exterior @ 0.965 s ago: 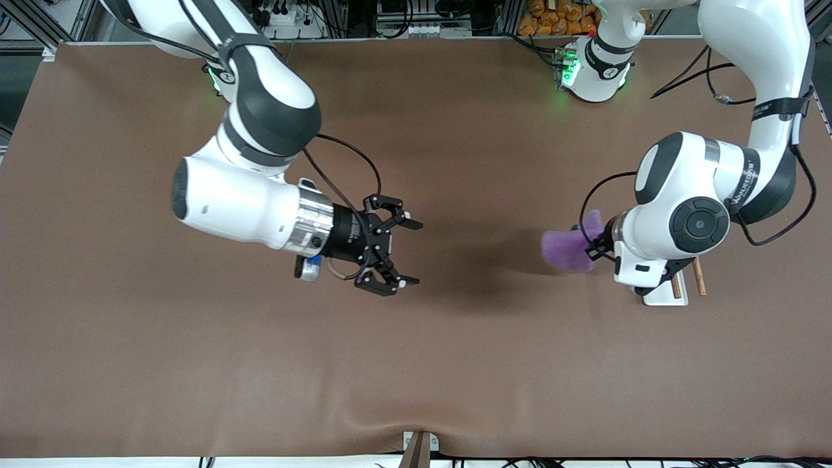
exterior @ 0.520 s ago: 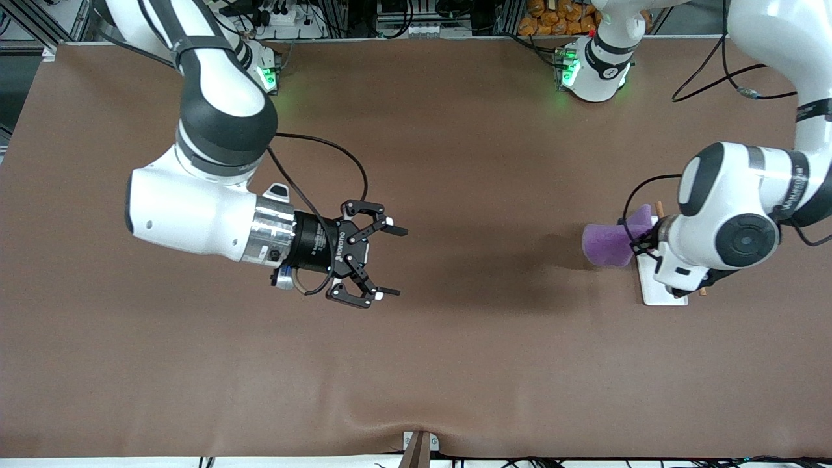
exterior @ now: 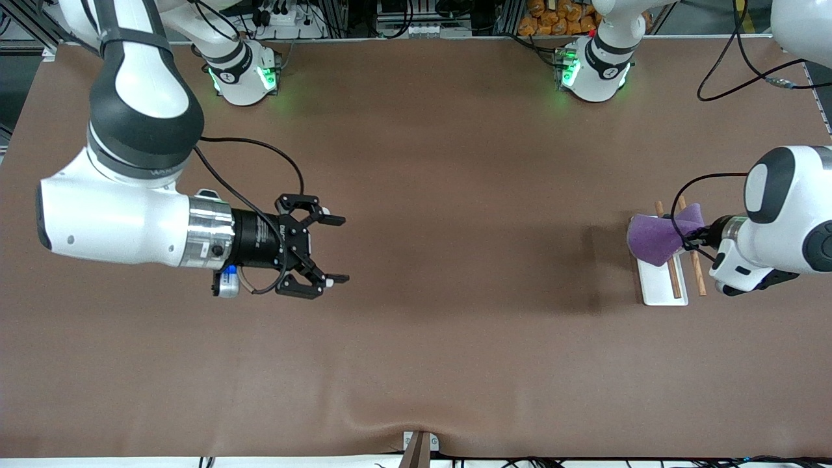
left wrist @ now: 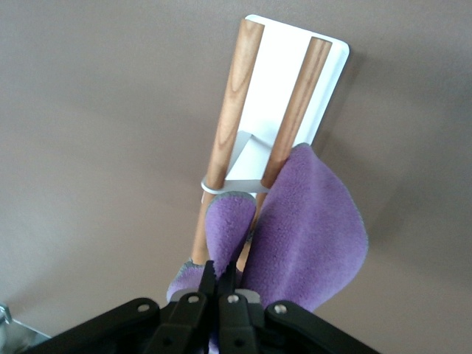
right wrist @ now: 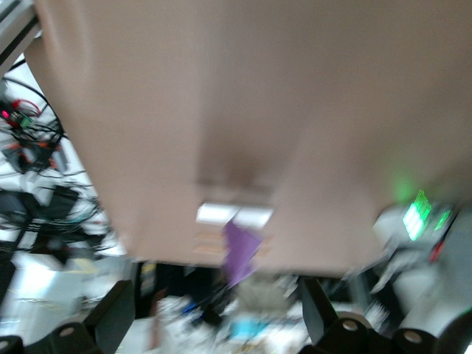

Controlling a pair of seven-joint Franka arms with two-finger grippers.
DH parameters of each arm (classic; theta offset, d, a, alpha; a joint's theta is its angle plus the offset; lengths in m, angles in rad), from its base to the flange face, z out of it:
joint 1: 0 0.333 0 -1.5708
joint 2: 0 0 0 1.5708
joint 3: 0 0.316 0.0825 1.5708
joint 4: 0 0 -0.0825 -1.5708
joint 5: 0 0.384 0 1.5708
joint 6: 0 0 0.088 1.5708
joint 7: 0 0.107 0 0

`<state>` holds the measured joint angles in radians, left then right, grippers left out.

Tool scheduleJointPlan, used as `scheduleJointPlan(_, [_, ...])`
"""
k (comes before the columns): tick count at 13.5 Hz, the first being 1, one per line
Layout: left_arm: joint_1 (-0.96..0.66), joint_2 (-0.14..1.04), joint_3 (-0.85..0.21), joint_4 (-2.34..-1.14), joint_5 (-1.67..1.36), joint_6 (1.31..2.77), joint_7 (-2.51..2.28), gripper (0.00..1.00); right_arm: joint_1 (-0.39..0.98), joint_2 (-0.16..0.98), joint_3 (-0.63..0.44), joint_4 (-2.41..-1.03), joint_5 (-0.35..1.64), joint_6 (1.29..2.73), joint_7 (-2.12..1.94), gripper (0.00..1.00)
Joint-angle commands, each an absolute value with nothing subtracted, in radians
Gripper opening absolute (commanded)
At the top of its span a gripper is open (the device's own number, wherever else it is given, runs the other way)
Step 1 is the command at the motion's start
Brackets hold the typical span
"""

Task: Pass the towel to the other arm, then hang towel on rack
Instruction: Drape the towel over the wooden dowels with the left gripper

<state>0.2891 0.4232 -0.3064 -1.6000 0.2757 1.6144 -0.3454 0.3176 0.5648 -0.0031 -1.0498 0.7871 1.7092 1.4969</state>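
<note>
Brown matting covers the whole table [exterior: 455, 364], wrinkled slightly at the edge nearest the front camera. Toward the right arm's end, the right gripper [exterior: 325, 248] hangs over bare matting with its fingers spread wide and nothing between them; this arm is moving back toward its own end. Its wrist view is smeared, showing only a purple fleck and a pale slab that cannot be made out further.

Toward the left arm's end stands the rack [exterior: 660, 286], a flat white rectangular base carrying two thin parallel wooden rods [left wrist: 234, 103] on a white support. The towel [exterior: 653, 237] is a small, plain purple terry cloth, soft and fuzzy, bunched into a fold. It hangs in the air over the rack's end farther from the front camera, draping down beside the rods. The left gripper [left wrist: 218, 284] is clamped tight on the towel's upper edge. In the front view this gripper is mostly hidden by the arm's white wrist, which the picture's edge cuts off.
</note>
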Motion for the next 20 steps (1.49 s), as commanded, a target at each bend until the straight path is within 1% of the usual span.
scheduleJointPlan(1, [0.311,0.411,-0.314,-1.611,0.301,1.644,-0.249,0.00,0.327,0.470,0.012,-1.068,0.576,1.617,1.279,1.00])
scheduleJointPlan(3, [0.327,0.422,-0.313,-1.609,0.301,1.681,-0.186,0.00,0.316,0.434,0.006,-1.072,0.494,1.513,1.133,1.00])
scheduleJointPlan(6, [0.347,0.431,-0.313,-1.609,0.298,1.742,-0.088,0.00,0.203,0.417,0.003,-1.077,0.476,1.364,0.820,1.00])
scheduleJointPlan(7, [0.351,0.442,-0.313,-1.608,0.296,1.755,-0.069,0.00,0.178,0.405,0.003,-1.080,0.433,1.330,0.755,1.00])
scheduleJointPlan(9, [0.364,0.456,-0.313,-1.608,0.293,1.779,-0.051,0.00,0.189,0.393,0.008,-1.083,0.233,1.269,0.523,1.00])
scheduleJointPlan(13, [0.417,0.485,-0.314,-1.608,0.284,1.836,0.095,0.00,0.179,0.382,0.006,-1.085,0.065,1.252,0.228,1.00])
scheduleJointPlan(14, [0.432,0.488,-0.314,-1.608,0.284,1.845,0.127,0.00,0.167,0.377,0.003,-1.103,0.034,1.256,0.118,1.00])
scheduleJointPlan(16, [0.454,0.500,-0.316,-1.608,0.279,1.856,0.176,0.00,0.097,0.371,0.003,-1.112,0.018,1.272,-0.081,1.00])
scheduleJointPlan(19, [0.453,0.500,-0.316,-1.608,0.258,1.856,0.178,0.00,0.019,0.371,0.005,-1.126,0.020,1.304,-0.230,1.00])
scheduleJointPlan(20, [0.451,0.502,-0.314,-1.608,0.258,1.856,0.178,0.06,0.006,0.371,0.005,-1.130,0.020,1.322,-0.280,1.00])
